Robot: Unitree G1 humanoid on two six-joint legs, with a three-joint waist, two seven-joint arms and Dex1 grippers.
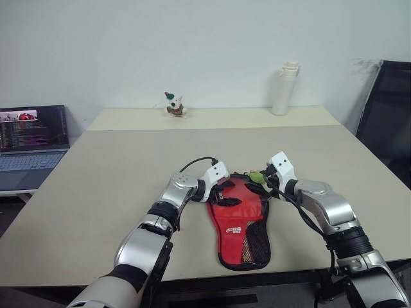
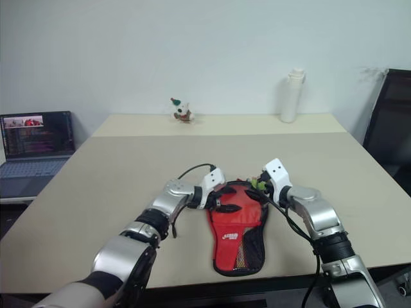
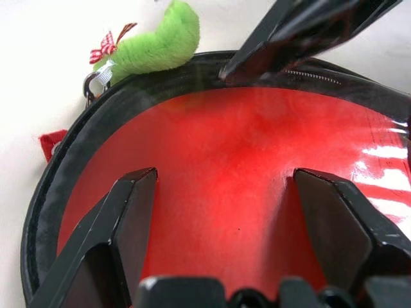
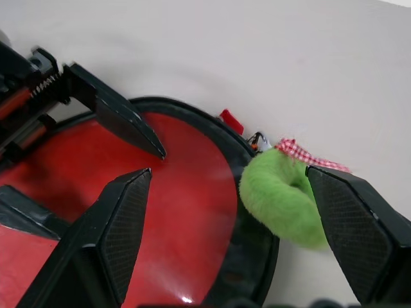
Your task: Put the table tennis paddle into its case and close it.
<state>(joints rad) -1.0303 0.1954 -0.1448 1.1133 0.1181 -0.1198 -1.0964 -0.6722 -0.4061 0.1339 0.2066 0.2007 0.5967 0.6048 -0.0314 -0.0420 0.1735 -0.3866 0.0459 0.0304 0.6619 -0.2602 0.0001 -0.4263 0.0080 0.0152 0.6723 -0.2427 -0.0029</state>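
Observation:
The case (image 1: 241, 232) lies flat near the table's front edge, red side up, with its white logo and black mesh pocket toward me. At its round far end a glossy red face (image 3: 244, 160) shows inside the black zip rim (image 3: 38, 212). I take this face for the case's own cover; the table tennis paddle is out of sight. A fuzzy green charm (image 4: 279, 196) with a checked bow hangs from the zip pull. My left gripper (image 3: 225, 212) hovers open over the red face. My right gripper (image 4: 229, 186) is open at the rim, with the charm between its fingers.
A white bottle (image 1: 286, 88) and a small toy figure (image 1: 173, 104) stand at the table's far edge. A laptop (image 1: 32, 138) sits on a side desk at left. A black chair (image 1: 388, 122) stands at right. Bare beige table (image 1: 115, 167) surrounds the case.

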